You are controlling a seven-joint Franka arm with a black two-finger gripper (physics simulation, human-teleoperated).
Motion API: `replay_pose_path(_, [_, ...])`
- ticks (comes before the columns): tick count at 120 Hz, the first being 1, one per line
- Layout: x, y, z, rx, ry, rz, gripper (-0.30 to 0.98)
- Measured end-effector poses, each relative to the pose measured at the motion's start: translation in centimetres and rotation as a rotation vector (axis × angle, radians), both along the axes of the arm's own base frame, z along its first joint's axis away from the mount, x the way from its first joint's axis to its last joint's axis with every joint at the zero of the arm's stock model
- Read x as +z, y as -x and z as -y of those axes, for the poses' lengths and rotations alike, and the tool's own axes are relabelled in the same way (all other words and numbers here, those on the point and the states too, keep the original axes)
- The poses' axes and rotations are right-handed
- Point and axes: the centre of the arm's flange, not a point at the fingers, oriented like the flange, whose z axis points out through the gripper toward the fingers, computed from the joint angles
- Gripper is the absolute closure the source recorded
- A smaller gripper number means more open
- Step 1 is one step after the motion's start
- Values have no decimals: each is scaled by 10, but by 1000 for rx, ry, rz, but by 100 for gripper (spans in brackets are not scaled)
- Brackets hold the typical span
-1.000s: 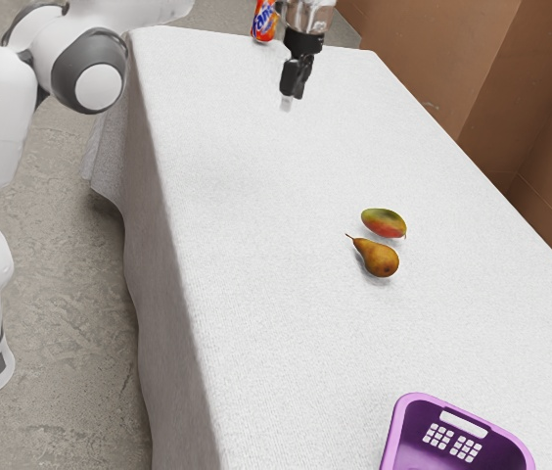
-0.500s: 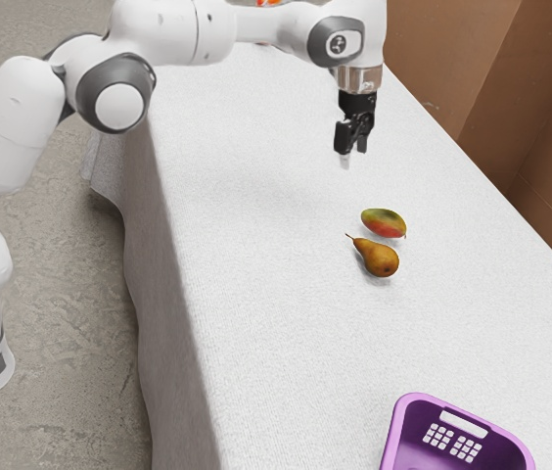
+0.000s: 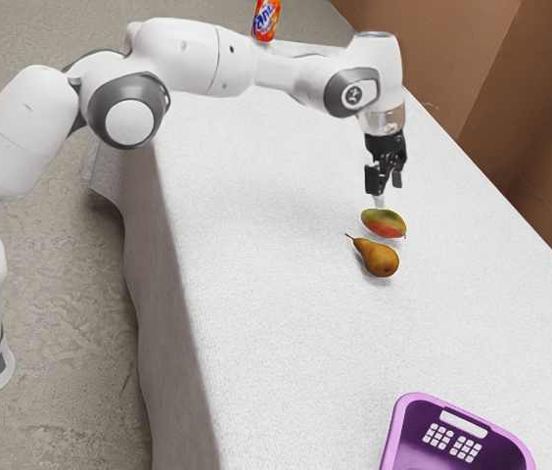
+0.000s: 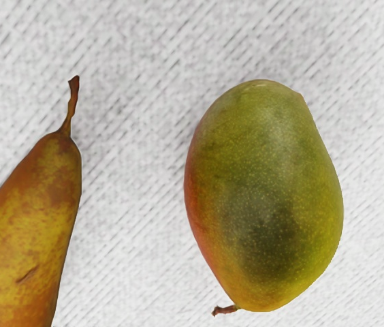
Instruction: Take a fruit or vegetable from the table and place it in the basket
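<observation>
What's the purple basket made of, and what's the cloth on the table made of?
The purple basket looks like smooth plastic with a soft shine: its walls are one even colour, with neat little square holes. The white cloth seems to be woven fabric, dull and a bit rough, since fine slanting threads show; cotton, maybe.

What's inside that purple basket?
Nothing in the part I can see: the purple basket shows only bare inner surfaces, with a handle slot and small square holes. The rest runs past the picture's lower edge, so I can't tell.
</observation>
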Motion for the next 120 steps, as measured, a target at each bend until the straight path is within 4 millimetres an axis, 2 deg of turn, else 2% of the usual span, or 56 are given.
replay_pose_path(27, [-2,4,-23,37,26,11,0])
replay_pose_path(64, [-30,-2,-15,11,37,-16,0])
replay_pose_path(97, [-34,1,-39,25,47,-11,0])
replay_pose_path(120, [-52,-5,-35,3,58,-21,0])
